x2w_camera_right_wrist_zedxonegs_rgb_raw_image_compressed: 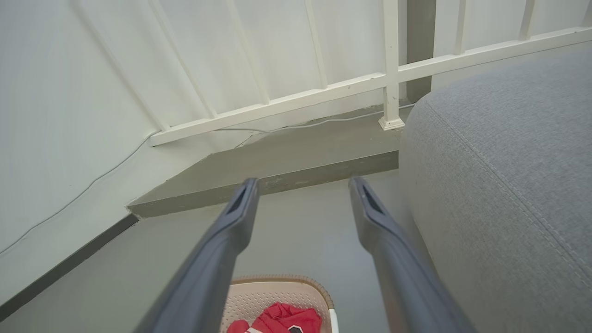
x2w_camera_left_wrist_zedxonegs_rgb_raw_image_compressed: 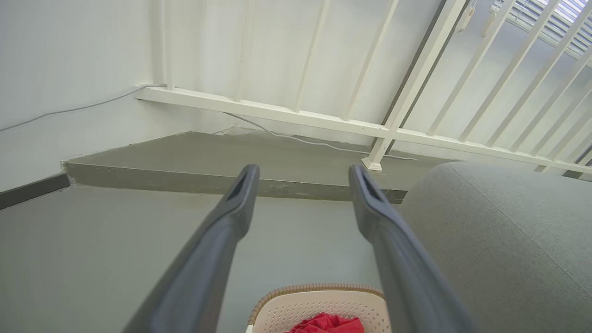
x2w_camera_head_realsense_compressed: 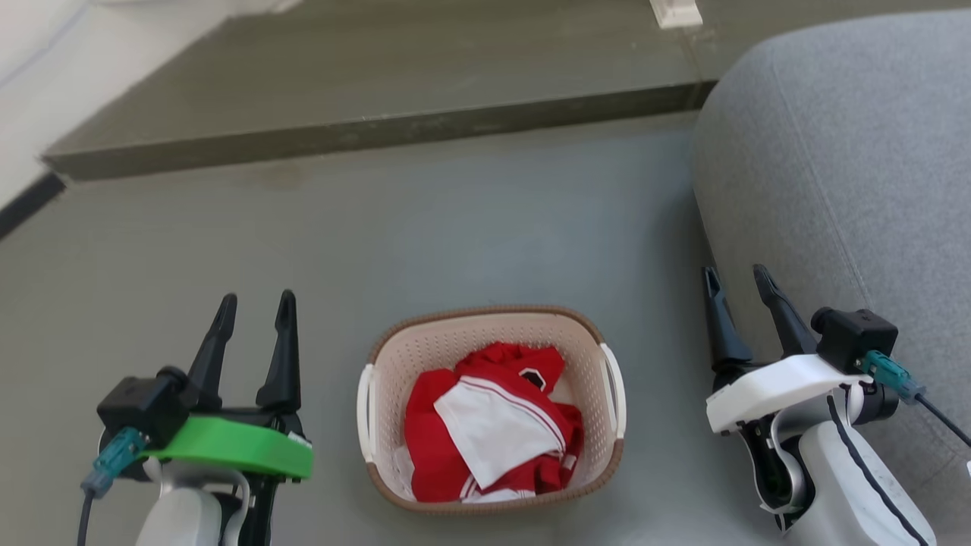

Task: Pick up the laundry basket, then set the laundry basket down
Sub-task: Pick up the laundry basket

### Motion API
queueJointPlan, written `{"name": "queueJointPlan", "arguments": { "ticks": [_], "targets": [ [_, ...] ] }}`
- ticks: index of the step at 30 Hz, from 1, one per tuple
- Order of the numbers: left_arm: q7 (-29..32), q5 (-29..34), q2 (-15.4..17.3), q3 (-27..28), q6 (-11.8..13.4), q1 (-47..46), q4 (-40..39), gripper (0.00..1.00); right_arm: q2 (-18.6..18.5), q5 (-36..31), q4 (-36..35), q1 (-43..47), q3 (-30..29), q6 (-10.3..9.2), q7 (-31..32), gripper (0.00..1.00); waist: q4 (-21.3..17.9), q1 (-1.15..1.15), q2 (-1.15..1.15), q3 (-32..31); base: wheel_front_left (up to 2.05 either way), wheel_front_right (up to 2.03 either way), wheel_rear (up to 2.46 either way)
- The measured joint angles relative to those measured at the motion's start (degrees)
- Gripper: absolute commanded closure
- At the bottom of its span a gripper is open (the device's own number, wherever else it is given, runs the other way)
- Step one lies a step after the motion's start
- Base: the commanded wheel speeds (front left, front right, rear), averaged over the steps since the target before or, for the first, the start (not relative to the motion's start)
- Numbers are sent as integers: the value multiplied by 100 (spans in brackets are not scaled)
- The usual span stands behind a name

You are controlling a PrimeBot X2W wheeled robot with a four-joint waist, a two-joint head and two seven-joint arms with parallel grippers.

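- At the far left, a white wall (x2w_camera_head_realsense_compressed: 23,114) meets the grey floor (x2w_camera_head_realsense_compressed: 470,227) along a dark skirting strip (x2w_camera_head_realsense_compressed: 26,201).
- The left hand (x2w_camera_head_realsense_compressed: 256,301) is at the lower left of the head view, above the floor. Its two dark fingers stand apart with nothing between them. A green bracket (x2w_camera_head_realsense_compressed: 235,447) sits behind them.
- A darker raised step (x2w_camera_head_realsense_compressed: 379,83) runs across the back. In the left wrist view a white railing (x2w_camera_left_wrist_zedxonegs_rgb_raw_image_compressed: 277,111) stands on it, and a thin cable (x2w_camera_left_wrist_zedxonegs_rgb_raw_image_compressed: 314,142) lies along its far edge.
- The laundry basket (x2w_camera_head_realsense_compressed: 485,312) stands upright on the floor, between the two hands and apart from both. Its white handles are on its left and right sides. A crumpled red and white garment (x2w_camera_head_realsense_compressed: 485,425) lies inside.
- The right hand (x2w_camera_head_realsense_compressed: 734,274) is at the lower right. Its fingers are also apart and hold nothing. Its fingertips are very near the side of the sofa; I cannot tell if they touch it.
- The grey fabric sofa (x2w_camera_head_realsense_compressed: 834,152) takes the right side.
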Motion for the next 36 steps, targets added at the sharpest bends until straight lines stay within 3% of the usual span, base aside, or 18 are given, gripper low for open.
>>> {"name": "queueJointPlan", "arguments": {
  "ticks": [18, 27, 36],
  "targets": [
    [0, 14, 234, -477, -1, -909, 767, 0, 88, -10, 442, -592, 10, 194, -1, 0, -183, 1, 0, 1237, 0, 0, 0],
    [0, -209, 326, -803, -24, -1318, 1733, 0, 124, -9, 1165, -1013, 210, 408, -1, 0, -146, 1, 0, 1929, 0, 0, 0],
    [26, -524, 326, -1050, -25, -1962, 2442, 0, 149, 0, 2001, -1451, 426, 474, 44, 0, -83, 1, 0, 2497, 0, 0, 0]
  ]
}}
